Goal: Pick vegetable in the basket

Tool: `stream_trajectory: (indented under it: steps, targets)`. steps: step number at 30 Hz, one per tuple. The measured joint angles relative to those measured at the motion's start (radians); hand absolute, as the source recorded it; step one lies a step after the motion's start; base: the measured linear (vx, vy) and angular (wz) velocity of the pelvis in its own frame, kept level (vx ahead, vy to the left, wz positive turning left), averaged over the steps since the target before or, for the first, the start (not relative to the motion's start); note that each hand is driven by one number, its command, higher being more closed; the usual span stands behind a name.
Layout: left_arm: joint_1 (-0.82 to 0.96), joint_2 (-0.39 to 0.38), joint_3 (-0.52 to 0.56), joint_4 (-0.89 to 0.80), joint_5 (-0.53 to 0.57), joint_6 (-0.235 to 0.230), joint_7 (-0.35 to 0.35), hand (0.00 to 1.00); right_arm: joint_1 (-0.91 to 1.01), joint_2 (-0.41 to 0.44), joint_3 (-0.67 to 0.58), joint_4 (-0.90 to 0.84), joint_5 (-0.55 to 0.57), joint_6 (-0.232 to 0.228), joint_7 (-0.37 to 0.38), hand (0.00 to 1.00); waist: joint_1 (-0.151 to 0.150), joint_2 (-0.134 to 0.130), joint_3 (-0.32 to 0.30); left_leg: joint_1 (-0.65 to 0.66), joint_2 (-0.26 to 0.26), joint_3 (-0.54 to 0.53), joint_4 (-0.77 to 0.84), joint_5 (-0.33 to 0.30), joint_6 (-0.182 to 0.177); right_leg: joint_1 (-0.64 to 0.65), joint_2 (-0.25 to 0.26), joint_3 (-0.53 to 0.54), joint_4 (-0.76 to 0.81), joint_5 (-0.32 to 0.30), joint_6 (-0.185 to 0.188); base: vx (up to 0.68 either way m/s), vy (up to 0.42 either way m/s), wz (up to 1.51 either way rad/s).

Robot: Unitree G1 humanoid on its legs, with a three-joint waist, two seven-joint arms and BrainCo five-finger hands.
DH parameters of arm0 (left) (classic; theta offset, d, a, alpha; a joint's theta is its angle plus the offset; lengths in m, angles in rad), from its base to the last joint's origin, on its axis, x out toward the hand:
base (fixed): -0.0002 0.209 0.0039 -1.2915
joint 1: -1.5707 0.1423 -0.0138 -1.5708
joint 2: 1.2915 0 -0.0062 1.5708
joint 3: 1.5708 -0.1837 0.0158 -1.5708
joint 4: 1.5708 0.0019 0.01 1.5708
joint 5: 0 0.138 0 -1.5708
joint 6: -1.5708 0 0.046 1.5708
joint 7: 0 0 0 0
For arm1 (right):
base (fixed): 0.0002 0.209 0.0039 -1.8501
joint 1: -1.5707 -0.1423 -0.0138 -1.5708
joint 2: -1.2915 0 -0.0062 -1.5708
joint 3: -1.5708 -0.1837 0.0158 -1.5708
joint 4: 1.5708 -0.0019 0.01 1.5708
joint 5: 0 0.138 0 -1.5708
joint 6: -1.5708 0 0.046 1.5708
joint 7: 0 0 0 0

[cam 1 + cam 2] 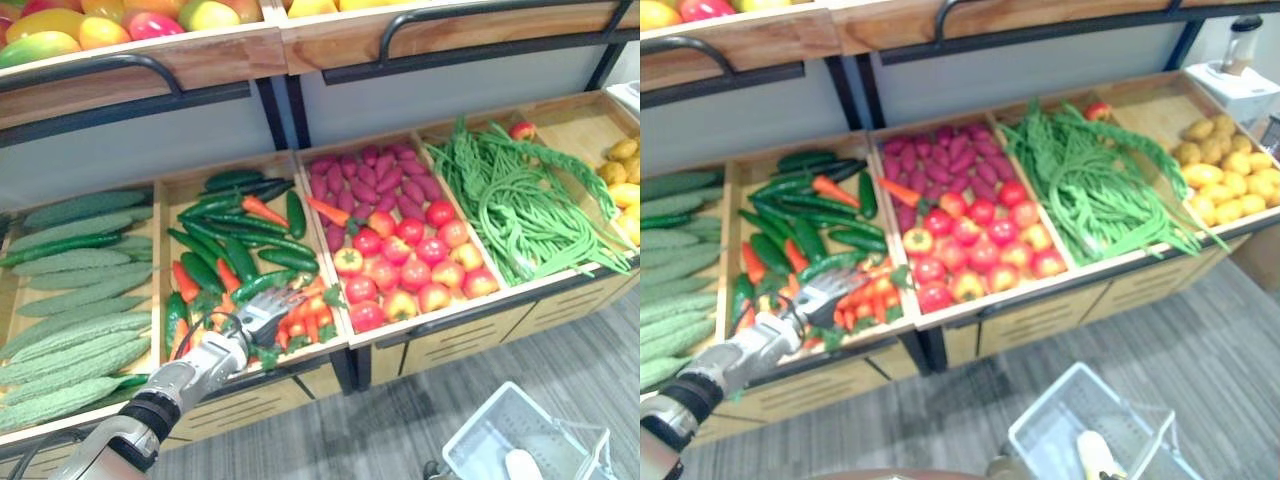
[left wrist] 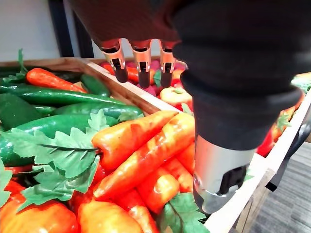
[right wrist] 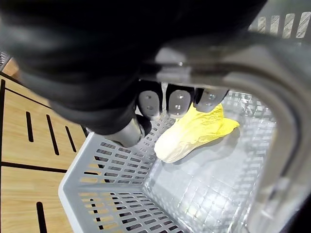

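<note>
Left wrist view: left hand [image 2: 142,60], fingers straight, above orange plastic carrots [image 2: 141,141]; none gripped. Right hand [image 3: 177,102] curled round grey basket handle [image 3: 233,63]. Grey mesh plastic basket [image 3: 97,194] holds 1 pale yellow leafy vegetable [image 3: 194,131]. Further picking pending.

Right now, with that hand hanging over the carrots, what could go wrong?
The left hand hovers open above carrots heaped and tangled with green leaves, so its fingers might pinch a leaf or two carrots together. The heap sits by the crate's front edge; a nudge could roll one onto the floor. The basket in the right hand hangs well aside: a long carry.
</note>
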Motion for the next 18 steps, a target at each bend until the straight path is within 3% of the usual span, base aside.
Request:
stream_trajectory:
  steps: [18]
  targets:
    - [-0.043,-0.019,0.032,0.070,0.000,0.016,-0.002,0.00,0.003,0.001,-0.006,0.004,0.000,0.001,0.000,1.00,-0.003,-0.005,-0.004,0.000,-0.018,-0.004,0.000,0.005,0.006,0.029,-0.013,-0.008,-0.044,0.028,0.008,0.03,0.002,0.01]
